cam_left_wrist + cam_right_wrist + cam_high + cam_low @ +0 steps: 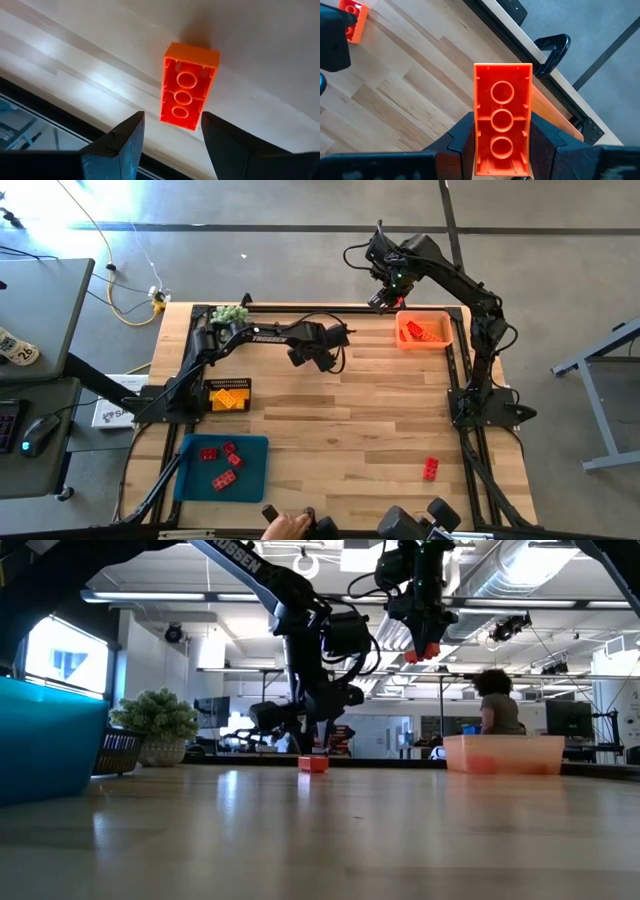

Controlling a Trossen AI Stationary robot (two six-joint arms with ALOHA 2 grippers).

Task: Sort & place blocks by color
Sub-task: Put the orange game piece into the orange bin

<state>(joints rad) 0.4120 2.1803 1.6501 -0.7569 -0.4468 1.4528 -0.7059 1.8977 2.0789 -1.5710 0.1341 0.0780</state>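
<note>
1. The wooden table (330, 430) is carrying three trays: a blue tray (190, 480) at the near left corner with red bricks, a dark basket (228, 384) on the left edge with yellow ones, and an orange tray (443, 330) at the far right corner that is holding orange ones.
2. The right gripper (502, 145) is hanging in the air over the far edge, just beside the orange tray's left rim, its fingers clamped on an orange brick (502, 125) held studs-away. To do this step well, it should be carrying the brick fully over the tray's middle and lowering before letting go, so the brick is not clipping the rim or bouncing out.
3. The left gripper (172, 135) is hovering low near the middle of the far edge, its fingers standing apart either side of a second orange brick (190, 85) lying on the table, hollow side up. It should be centring on the brick's narrow sides before closing.
4. One red brick (430, 469) is waiting near the near right corner, well apart from both arms.
</note>
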